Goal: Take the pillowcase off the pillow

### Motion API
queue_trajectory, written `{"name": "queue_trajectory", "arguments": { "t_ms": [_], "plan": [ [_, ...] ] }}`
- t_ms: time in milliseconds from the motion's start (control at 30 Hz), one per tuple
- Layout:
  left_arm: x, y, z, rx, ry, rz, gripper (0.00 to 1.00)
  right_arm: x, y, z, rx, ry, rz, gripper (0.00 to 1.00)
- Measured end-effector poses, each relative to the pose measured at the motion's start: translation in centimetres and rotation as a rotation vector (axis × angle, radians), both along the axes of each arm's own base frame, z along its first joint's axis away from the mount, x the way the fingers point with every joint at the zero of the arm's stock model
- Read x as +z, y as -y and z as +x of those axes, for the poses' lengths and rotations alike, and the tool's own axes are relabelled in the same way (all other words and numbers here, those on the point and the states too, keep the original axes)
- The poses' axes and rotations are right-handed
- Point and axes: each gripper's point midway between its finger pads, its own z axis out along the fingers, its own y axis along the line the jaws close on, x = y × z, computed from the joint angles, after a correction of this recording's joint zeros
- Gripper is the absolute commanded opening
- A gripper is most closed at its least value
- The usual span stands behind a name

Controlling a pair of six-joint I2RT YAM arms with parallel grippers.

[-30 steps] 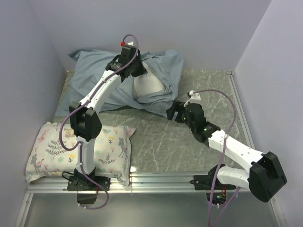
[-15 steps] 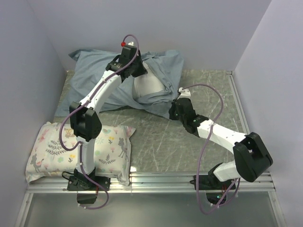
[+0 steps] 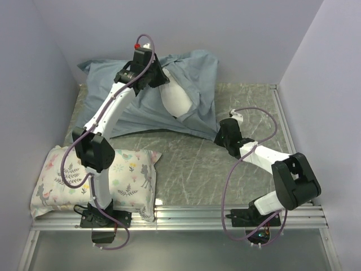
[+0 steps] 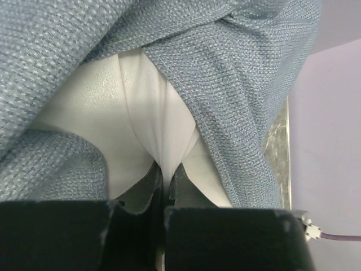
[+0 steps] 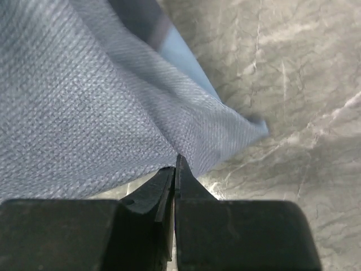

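The slate-blue pillowcase [image 3: 194, 73] lies bunched at the back of the table, and the white pillow [image 3: 176, 99] bulges out of its opening. My left gripper [image 3: 159, 79] is raised over that opening. In the left wrist view it [image 4: 163, 172] is shut on a pinched fold of the pillow [image 4: 141, 107], with the pillowcase [image 4: 242, 84] draped on both sides. My right gripper [image 3: 219, 134] sits low at the pillowcase's near right corner. In the right wrist view it [image 5: 176, 164] is shut on the edge of the pillowcase [image 5: 84, 101], whose folds run taut into the fingertips.
A smaller pillow with a floral and deer print [image 3: 56, 178] lies at the near left, beside the left arm's base. The grey marbled table [image 3: 186, 164] is walled at the back and on both sides. A metal rail runs along its near edge.
My right gripper came down to the pillowcase's near right corner and shut on it. My left gripper rose and moved back with the pillow, and the pillowcase has drawn out between them.
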Motion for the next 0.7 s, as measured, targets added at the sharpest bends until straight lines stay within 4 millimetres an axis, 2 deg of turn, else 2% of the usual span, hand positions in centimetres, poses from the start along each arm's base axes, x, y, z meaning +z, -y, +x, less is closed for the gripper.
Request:
{"name": "queue_trajectory", "arguments": {
  "t_ms": [67,100,167,200,300,367,433,500,600,667,700],
  "plan": [
    [0.9,-0.5,-0.2,0.001,0.012,-0.012,0.0,-0.1,-0.1,0.0,0.002,-0.009,0.01,0.0],
    [1.4,-0.8,-0.3,0.002,0.02,-0.018,0.0,0.0,-0.4,0.0,0.012,-0.013,0.018,0.05],
    [2.0,-1.2,-0.5,0.003,0.026,-0.028,0.0,0.5,-1.0,0.2,0.028,-0.008,0.036,0.18],
    [2.2,-1.4,-0.7,0.003,0.027,-0.031,0.0,0.9,-1.3,0.2,0.038,-0.002,0.04,0.32],
    [2.4,-1.6,-1.1,0.003,0.031,-0.037,0.0,2.7,-1.9,-0.8,0.07,0.017,0.043,0.52],
    [2.2,-1.6,-1.1,0.0,0.033,-0.042,0.0,5.3,-2.4,-1.5,0.093,0.059,0.061,0.59],
    [1.6,-1.3,-1.1,-0.002,0.027,-0.048,0.0,8.9,-3.0,-1.8,0.117,0.133,0.095,0.66],
    [1.1,-0.9,-1.3,-0.008,0.012,-0.051,0.0,13.5,-3.9,-2.0,0.144,0.225,0.14,0.73],
    [0.8,-0.3,-1.7,-0.018,0.005,-0.046,0.0,19.7,-5.5,-2.3,0.185,0.348,0.193,0.79],
    [0.8,0.0,-1.8,-0.021,0.006,-0.045,0.0,22.5,-6.9,-2.2,0.211,0.388,0.203,0.8],
    [0.8,0.1,-1.8,-0.022,0.006,-0.044,0.0,23.2,-7.7,-2.0,0.224,0.392,0.198,0.81]
  ]
}}
